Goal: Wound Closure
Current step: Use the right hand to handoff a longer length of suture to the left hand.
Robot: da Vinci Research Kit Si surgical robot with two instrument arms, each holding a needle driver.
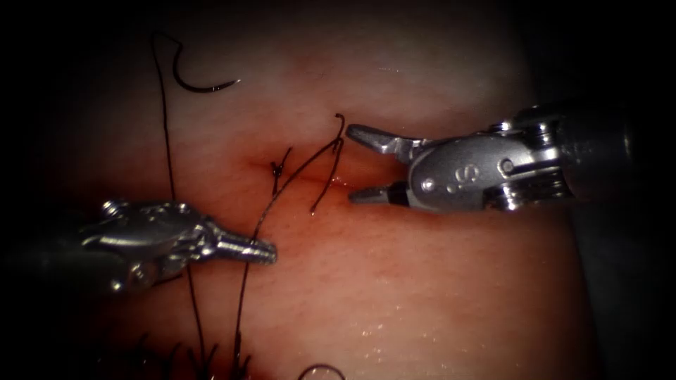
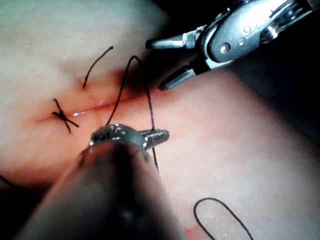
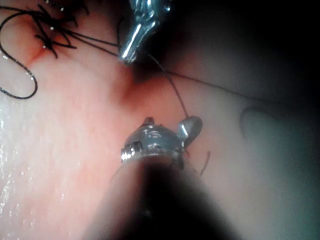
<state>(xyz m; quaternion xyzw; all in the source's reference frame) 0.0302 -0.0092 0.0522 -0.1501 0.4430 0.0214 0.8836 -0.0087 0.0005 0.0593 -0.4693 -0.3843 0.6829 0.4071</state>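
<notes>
The needle [image 1: 201, 83] was lying free on the tissue [image 1: 422, 281], up left of the cut [image 1: 331, 176], not in it and held by nothing. The left claw [image 1: 264, 250] was pinched together on the thread [image 1: 296, 176] just below the cut. The right claw [image 1: 359, 162] was spread wide right beside the thread's arch, holding nothing. A knot [image 1: 277, 169] was already sitting on the cut. Probably the thread should be kept gently taut, so nothing gets dragged through the tissue.
</notes>
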